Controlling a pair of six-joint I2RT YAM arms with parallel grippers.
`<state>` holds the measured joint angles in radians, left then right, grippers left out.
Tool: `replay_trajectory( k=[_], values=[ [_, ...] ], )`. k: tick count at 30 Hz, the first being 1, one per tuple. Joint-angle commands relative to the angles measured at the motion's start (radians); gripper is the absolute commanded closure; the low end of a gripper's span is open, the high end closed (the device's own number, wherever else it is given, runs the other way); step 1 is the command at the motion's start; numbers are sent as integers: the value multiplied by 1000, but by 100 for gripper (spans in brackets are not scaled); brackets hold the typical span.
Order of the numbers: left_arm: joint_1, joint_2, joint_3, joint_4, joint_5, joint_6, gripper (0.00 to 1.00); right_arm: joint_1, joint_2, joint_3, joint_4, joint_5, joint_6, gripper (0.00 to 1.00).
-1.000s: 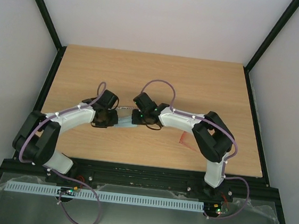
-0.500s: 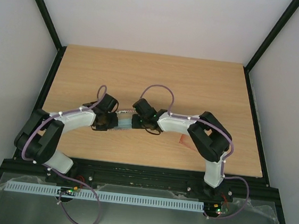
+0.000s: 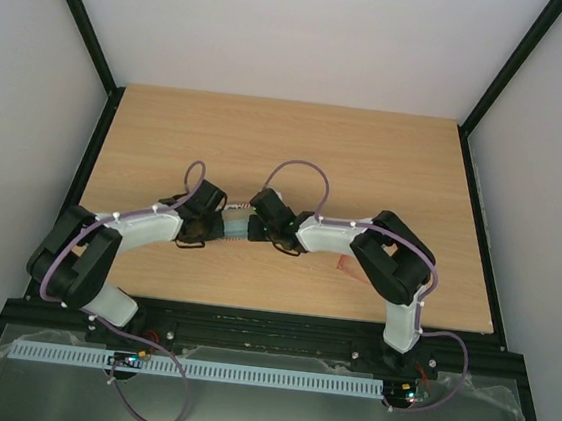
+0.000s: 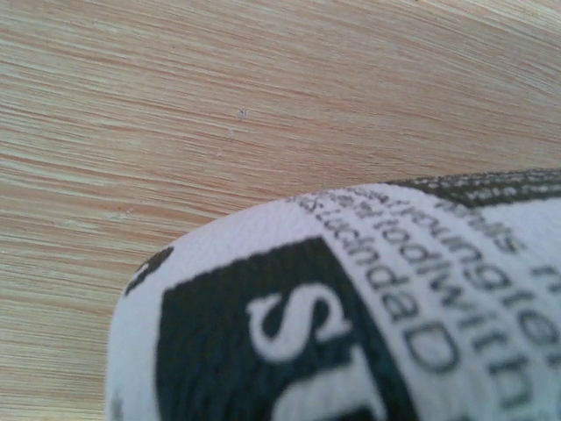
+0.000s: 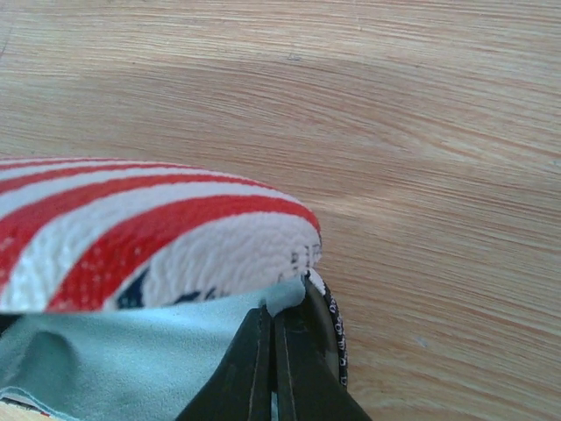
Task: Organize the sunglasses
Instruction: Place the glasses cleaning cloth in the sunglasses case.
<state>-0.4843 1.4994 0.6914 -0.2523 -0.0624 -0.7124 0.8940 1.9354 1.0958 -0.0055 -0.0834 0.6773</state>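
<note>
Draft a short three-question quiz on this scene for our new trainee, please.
1. True or false: the sunglasses already lie inside the case.
2. In the right wrist view, what colour is the cloth showing below the case's edge? A light blue, B yellow, C black.
3. Fill in: in that same view, the fingers of the right gripper are pressed ____ (together or apart).
Key: 1 true; 2 A; 3 together.

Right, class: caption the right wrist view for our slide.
Right tool pinches light blue cloth beneath the flag-patterned case over wood table.
</note>
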Motion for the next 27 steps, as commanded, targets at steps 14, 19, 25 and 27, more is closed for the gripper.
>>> replay_trajectory(
  k=[14, 19, 25, 27],
  values=[
    [-50, 48, -17, -58, -102, -12, 98, 2, -105, 13, -121, 102, 46, 79],
    [-54, 51, -12, -58, -103, -11, 98, 4, -121, 20, -86, -19, 14, 81],
    [-55, 56, -5, -59, -101, -10, 98, 15, -60, 41, -40, -194, -28, 99],
    [-55, 58, -2, -59, -96, -9, 98, 15, -42, 44, -47, -192, -22, 99]
  ],
)
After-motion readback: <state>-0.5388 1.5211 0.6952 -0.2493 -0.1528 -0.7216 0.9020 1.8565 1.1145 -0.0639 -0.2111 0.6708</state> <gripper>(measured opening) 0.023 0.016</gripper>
